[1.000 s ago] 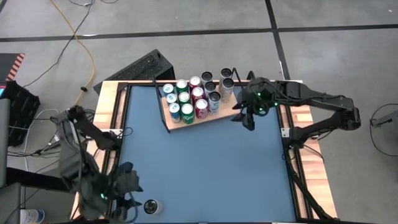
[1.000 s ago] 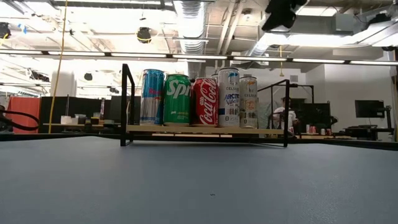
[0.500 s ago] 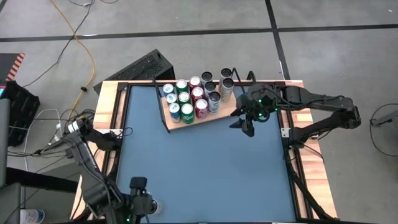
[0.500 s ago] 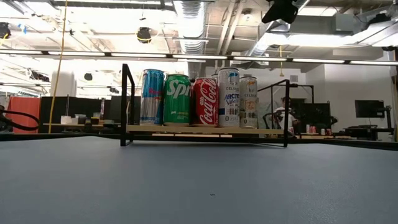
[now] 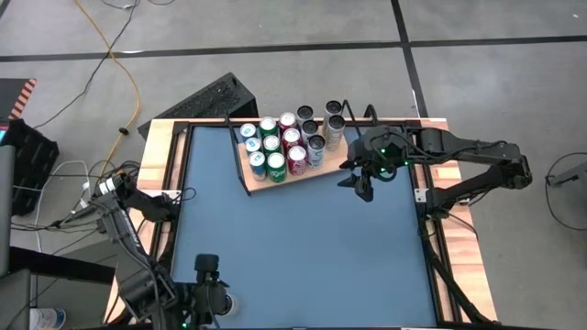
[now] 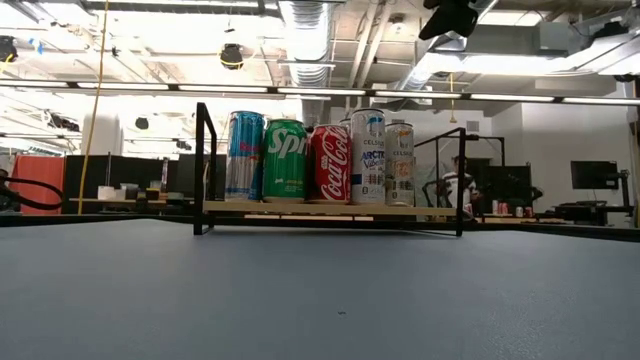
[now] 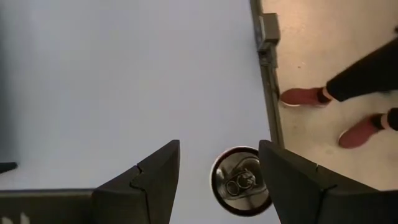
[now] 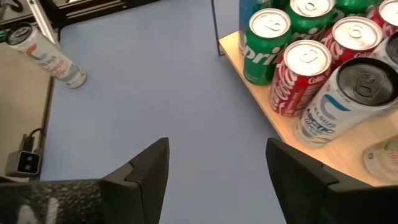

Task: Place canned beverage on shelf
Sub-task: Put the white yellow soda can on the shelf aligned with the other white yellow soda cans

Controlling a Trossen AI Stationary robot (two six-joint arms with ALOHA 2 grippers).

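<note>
Red Coca-Cola, green Sprite and Celsius cans stand on the shelf; both grippers are spread, empty.

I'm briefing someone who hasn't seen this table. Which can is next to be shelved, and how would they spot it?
Start at the blue tabletop; the shelf of cans sits at its far edge. Go to the opposite near edge, left corner, where the open left claw hangs above a single upright can. It is the only can standing alone on the tabletop, off the shelf.
</note>
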